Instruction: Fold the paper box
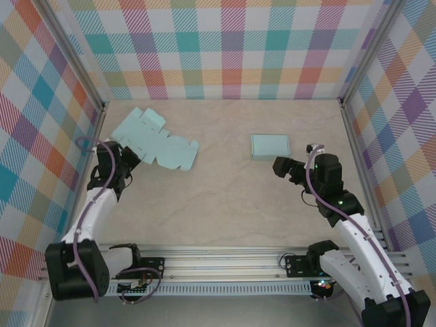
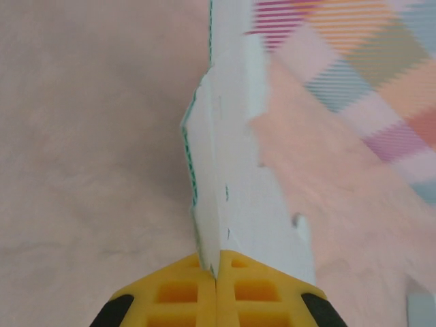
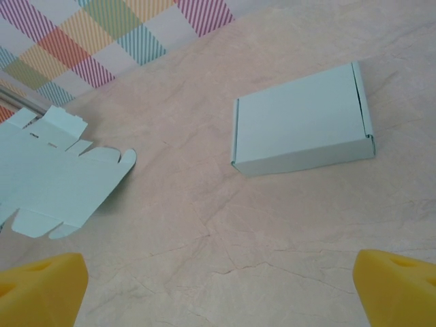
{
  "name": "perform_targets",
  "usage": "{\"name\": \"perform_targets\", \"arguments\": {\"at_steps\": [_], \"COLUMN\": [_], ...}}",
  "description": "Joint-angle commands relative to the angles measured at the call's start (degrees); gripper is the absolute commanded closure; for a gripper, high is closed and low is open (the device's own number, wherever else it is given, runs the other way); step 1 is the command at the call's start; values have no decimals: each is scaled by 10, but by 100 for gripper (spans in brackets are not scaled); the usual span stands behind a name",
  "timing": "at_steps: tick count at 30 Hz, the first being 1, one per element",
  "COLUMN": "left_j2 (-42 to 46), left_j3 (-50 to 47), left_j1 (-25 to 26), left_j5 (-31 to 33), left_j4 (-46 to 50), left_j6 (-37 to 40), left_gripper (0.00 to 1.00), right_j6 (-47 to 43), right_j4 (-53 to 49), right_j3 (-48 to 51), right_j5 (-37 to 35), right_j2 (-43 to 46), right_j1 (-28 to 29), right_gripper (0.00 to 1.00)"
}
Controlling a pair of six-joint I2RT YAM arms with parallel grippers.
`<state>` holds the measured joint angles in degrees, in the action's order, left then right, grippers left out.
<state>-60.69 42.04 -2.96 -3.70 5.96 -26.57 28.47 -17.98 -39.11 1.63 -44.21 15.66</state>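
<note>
While the left gripper is clamping its fingers together on the near edge of the flat box blank, I am seeing that sheet edge-on and blurred, the pinched margin hidden between them. The folded box is lying closed, its inside unseen, just beyond the right gripper, whose fingers are standing wide apart and empty. Bare table is separating them, the box blank sitting near the left wall.
</note>
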Motion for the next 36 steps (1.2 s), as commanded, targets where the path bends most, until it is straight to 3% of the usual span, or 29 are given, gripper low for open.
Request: {"name": "perform_targets", "arguments": {"at_steps": [1, 8, 14, 21, 29, 36], "left_j2": [47, 92, 93, 87, 88, 126], "left_j3": [29, 65, 91, 110, 76, 67], "left_j1": [55, 172, 232, 252, 252, 253], "left_j5": [-59, -159, -234, -283, -333, -369], "left_j4": [36, 48, 49, 28, -47, -42], "left_j6": [163, 284, 356, 415, 461, 508], "left_gripper": [100, 100, 100, 100, 100, 100], "right_j6": [10, 10, -34, -120, -220, -238], "right_j4": [31, 39, 40, 102, 162, 239], "right_j3": [-19, -50, -68, -58, -17, 17], "right_j5": [15, 50, 71, 161, 186, 249], "right_j2": [-17, -45, -54, -44, -38, -49], "right_j1": [-3, -3, -4, -5, -14, -67], "right_gripper": [0, 0, 0, 0, 2, 1]}}
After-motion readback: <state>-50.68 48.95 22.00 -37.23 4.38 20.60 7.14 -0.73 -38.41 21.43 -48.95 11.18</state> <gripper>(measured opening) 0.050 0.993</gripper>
